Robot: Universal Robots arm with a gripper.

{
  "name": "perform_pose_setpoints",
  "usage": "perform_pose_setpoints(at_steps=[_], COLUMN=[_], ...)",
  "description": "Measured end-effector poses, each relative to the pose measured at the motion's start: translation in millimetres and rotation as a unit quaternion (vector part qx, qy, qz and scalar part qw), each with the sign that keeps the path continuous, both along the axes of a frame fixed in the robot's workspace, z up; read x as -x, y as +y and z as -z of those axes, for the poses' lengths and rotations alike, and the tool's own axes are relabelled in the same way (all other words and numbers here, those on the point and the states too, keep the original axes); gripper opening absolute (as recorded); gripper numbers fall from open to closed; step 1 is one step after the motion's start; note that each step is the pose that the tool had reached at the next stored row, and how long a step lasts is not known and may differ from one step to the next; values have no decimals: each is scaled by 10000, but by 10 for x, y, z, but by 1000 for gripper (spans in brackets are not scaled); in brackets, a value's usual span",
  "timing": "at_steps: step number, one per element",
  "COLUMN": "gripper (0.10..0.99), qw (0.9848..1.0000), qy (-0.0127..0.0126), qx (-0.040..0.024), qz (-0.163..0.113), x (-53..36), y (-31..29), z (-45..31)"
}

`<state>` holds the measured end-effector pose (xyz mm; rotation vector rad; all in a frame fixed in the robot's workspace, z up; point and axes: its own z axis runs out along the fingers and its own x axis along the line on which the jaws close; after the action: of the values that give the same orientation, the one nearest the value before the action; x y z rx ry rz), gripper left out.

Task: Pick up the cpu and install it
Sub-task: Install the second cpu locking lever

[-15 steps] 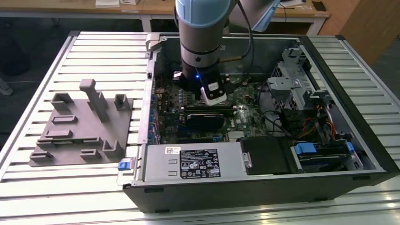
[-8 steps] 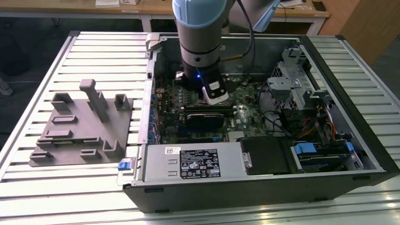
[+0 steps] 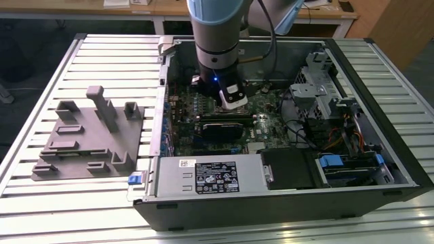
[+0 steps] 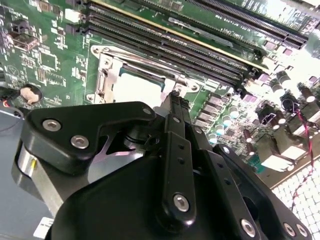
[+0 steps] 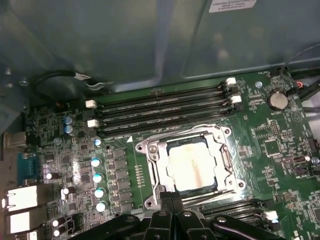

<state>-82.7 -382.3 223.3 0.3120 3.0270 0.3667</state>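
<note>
Above socketed cpu (image 5: pixel 192 167), closed empty gripper (image 5: pixel 171 197)

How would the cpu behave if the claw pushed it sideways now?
The cpu looks flat, thin and stiff, so it probably would not bend or roll. It sits inside the metal socket frame, which would likely block sliding. Its smooth top may be slippery.
</note>
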Motion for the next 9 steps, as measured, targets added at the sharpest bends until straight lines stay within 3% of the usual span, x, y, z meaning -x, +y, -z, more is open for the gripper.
perform_pose_setpoints(at_steps=[4,9], gripper=[106,106], qw=[9999,9998], qy=[0,8], qx=[114,188], qz=[58,64], x=[-22,-84], y=[21,85], z=[1,8])
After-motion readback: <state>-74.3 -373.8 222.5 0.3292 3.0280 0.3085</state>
